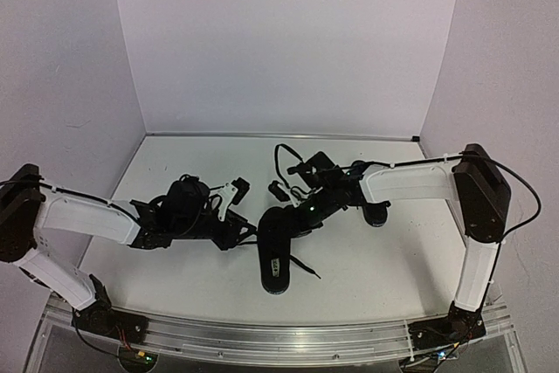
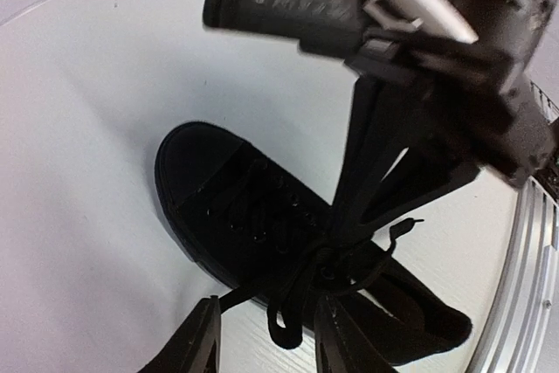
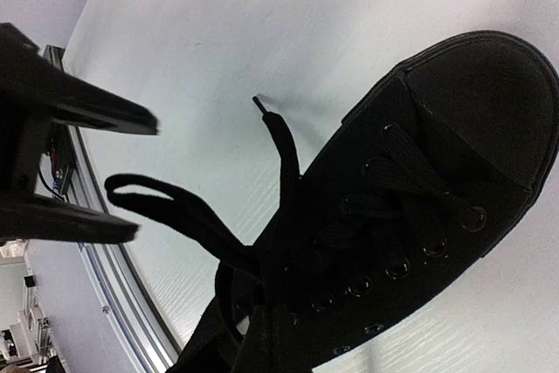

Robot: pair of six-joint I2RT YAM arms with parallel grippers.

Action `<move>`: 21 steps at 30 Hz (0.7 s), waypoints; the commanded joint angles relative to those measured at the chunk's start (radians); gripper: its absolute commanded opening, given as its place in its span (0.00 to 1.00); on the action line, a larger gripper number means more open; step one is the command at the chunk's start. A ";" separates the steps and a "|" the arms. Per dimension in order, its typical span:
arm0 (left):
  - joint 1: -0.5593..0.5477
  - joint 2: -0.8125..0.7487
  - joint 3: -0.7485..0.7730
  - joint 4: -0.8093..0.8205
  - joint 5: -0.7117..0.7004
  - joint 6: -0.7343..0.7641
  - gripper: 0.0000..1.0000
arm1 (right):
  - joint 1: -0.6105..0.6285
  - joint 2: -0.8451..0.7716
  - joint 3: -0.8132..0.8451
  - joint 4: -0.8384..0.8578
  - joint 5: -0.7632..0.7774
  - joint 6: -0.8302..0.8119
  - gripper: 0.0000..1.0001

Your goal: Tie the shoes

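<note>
Showing shoe eyelets (image 3: pixel 397 266), wrist views only.

A white worktop (image 1: pixel 393 259) forms the base of a three-sided booth. Plain pale walls with a faint lilac cast stand along its edges: a back wall (image 1: pixel 288 41), a left wall (image 1: pixel 61 85) and a right wall (image 1: pixel 507 58). A ribbed aluminium rail (image 1: pixel 288 338) runs along the near edge. The light is soft and even.
</note>
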 commanded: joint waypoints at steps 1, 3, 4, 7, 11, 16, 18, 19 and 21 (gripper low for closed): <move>0.003 -0.187 0.034 -0.085 -0.007 0.221 0.40 | -0.003 -0.041 -0.011 0.050 -0.025 0.014 0.00; 0.000 -0.230 0.042 -0.135 0.025 0.326 0.41 | -0.003 -0.038 -0.012 0.051 -0.025 0.013 0.00; -0.004 -0.242 0.044 -0.162 0.043 0.384 0.42 | -0.003 -0.037 -0.013 0.053 -0.025 0.013 0.00; -0.030 -0.251 0.066 -0.238 0.067 0.518 0.42 | -0.003 -0.034 -0.015 0.057 -0.028 0.016 0.00; -0.083 -0.194 0.111 -0.337 0.045 0.673 0.38 | -0.002 -0.032 -0.020 0.062 -0.030 0.020 0.00; -0.131 -0.055 0.191 -0.394 -0.015 0.794 0.31 | -0.002 -0.032 -0.028 0.064 -0.029 0.023 0.00; -0.137 -0.015 0.201 -0.367 -0.020 0.817 0.29 | -0.004 -0.031 -0.030 0.065 -0.028 0.025 0.00; -0.137 0.002 0.204 -0.354 -0.021 0.827 0.29 | -0.003 -0.031 -0.031 0.066 -0.028 0.026 0.00; -0.138 0.036 0.219 -0.338 -0.026 0.847 0.28 | -0.003 -0.032 -0.031 0.068 -0.028 0.030 0.00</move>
